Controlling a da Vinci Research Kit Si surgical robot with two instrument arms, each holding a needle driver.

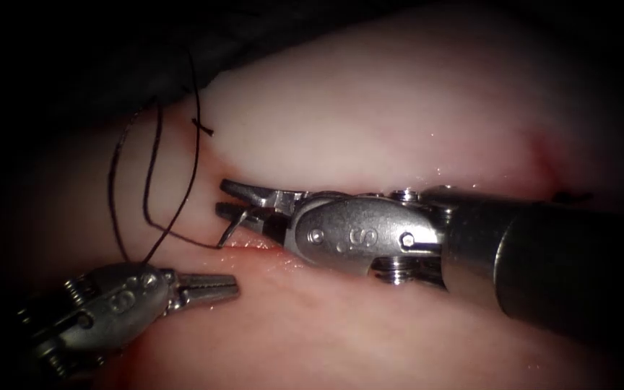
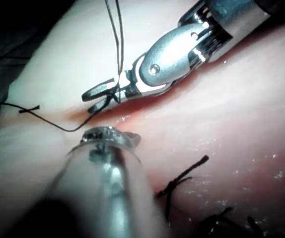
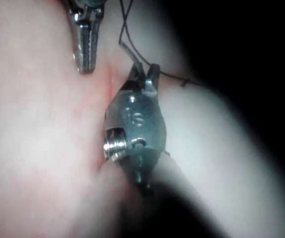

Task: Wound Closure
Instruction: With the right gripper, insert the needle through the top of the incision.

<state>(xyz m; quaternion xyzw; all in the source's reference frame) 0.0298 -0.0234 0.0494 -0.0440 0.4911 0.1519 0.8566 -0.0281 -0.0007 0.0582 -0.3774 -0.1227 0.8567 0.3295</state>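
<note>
While the right arm's tool [image 1: 222, 196] carries the needle [image 1: 231, 230] over the left end of the cut [image 1: 254, 246], the grip appears to be the matter in hand. It is judged best kept firm and square across the needle, so that the curve cannot swivel, with the trailing thread [image 1: 149, 180] left slack. The jaws stand slightly parted at their tips and clamp the needle deep in their throat. A short silvery length slants out below them to the end where the thread joins. That visible length lies clear of the tissue [image 1: 399, 108]; the rest of the curve is hidden by the jaws, so whether the point is in the tissue cannot be told. The thread loops away to the left, passing a knotted cut end [image 1: 204, 128]. The left arm's tool [image 1: 234, 287] lies below the cut, jaws closed and holding nothing, near the thread's loop.
</note>
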